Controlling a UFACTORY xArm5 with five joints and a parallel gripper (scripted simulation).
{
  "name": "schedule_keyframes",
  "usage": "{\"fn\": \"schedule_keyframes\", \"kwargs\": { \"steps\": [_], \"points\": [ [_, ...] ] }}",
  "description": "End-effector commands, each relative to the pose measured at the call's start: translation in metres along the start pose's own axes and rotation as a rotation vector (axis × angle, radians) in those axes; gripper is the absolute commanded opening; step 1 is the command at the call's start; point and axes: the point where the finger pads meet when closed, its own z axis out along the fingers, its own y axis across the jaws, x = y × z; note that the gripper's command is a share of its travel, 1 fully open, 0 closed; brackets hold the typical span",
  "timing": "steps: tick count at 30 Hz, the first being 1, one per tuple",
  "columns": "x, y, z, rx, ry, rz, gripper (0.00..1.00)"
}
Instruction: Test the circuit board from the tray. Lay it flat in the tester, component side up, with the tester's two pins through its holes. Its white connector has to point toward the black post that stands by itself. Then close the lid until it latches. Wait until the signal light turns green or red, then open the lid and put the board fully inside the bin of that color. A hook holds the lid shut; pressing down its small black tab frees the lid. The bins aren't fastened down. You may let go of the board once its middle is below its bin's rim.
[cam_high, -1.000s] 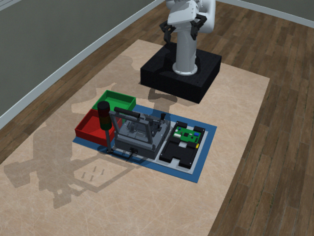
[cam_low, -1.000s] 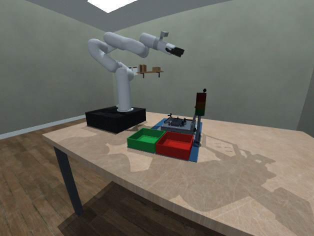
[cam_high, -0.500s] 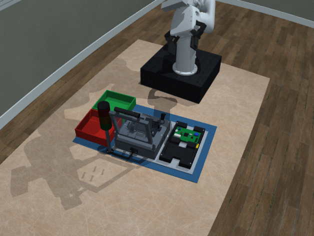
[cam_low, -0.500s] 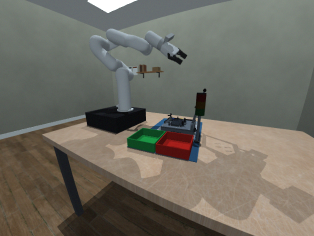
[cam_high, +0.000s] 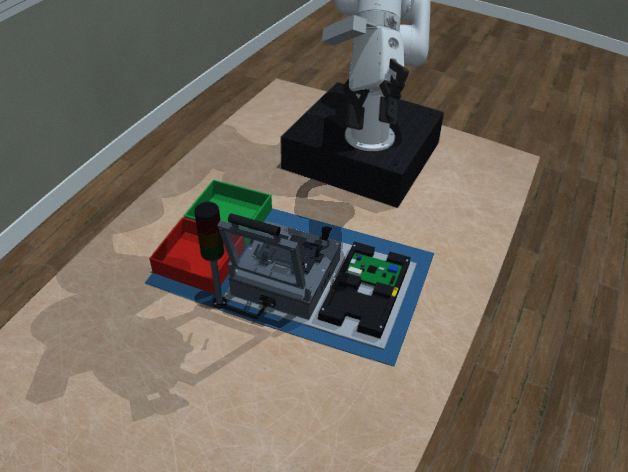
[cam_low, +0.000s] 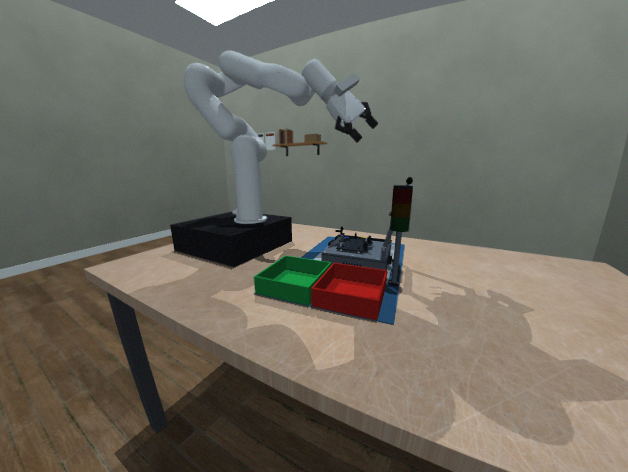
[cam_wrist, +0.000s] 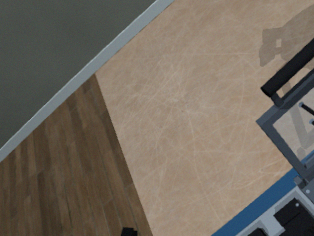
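While the board sits in its tray, the end effector (cam_high: 373, 109) (cam_low: 362, 130) hangs wide open up high

So the end effector has its fingers spread all the way and nothing between them, tipped at a slant well above the bench (cam_high: 284, 406) (cam_low: 284, 345) (cam_wrist: 175, 115). The white arm (cam_high: 418, 35) (cam_low: 248, 177) reaches out from a black base block (cam_high: 340, 175) (cam_low: 203, 243). Down below, the tester (cam_high: 274, 296) (cam_low: 355, 256) is on a blue mat (cam_high: 413, 294) (cam_low: 386, 312) (cam_wrist: 267, 202), lid (cam_high: 300, 263) (cam_wrist: 282, 145) standing up, black handle (cam_high: 253, 224) (cam_wrist: 290, 70) along its top edge. Right beside the tester is the black tray (cam_high: 355, 303), and the green circuit board (cam_high: 373, 270) lies in one end of it, component side up, white connector on the side nearer the tester. Over on the tester's other side you've got the green bin (cam_high: 263, 205) (cam_low: 284, 289) and red bin (cam_high: 187, 276) (cam_low: 345, 300) next to each other, both empty. The signal light (cam_high: 209, 230) (cam_low: 401, 208) is by the red one, all its sections dark.
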Motion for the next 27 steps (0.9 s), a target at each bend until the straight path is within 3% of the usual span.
{"fn": "schedule_keyframes", "kwargs": {
  "steps": [1, 7, 9, 10, 24, 26, 27],
  "points": [
    [-0.010, 0.005, 0.011, -0.088, -0.063, 0.124, 1.00],
    [-0.021, 0.012, 0.019, -0.174, -0.109, 0.236, 1.00],
    [-0.021, 0.012, 0.019, -0.174, -0.109, 0.236, 1.00],
    [-0.027, 0.015, 0.022, -0.219, -0.128, 0.290, 1.00],
    [-0.053, 0.034, 0.032, -0.443, -0.176, 0.533, 1.00],
    [-0.053, 0.034, 0.032, -0.443, -0.176, 0.533, 1.00],
    [-0.058, 0.038, 0.033, -0.495, -0.179, 0.584, 1.00]
  ]
}}
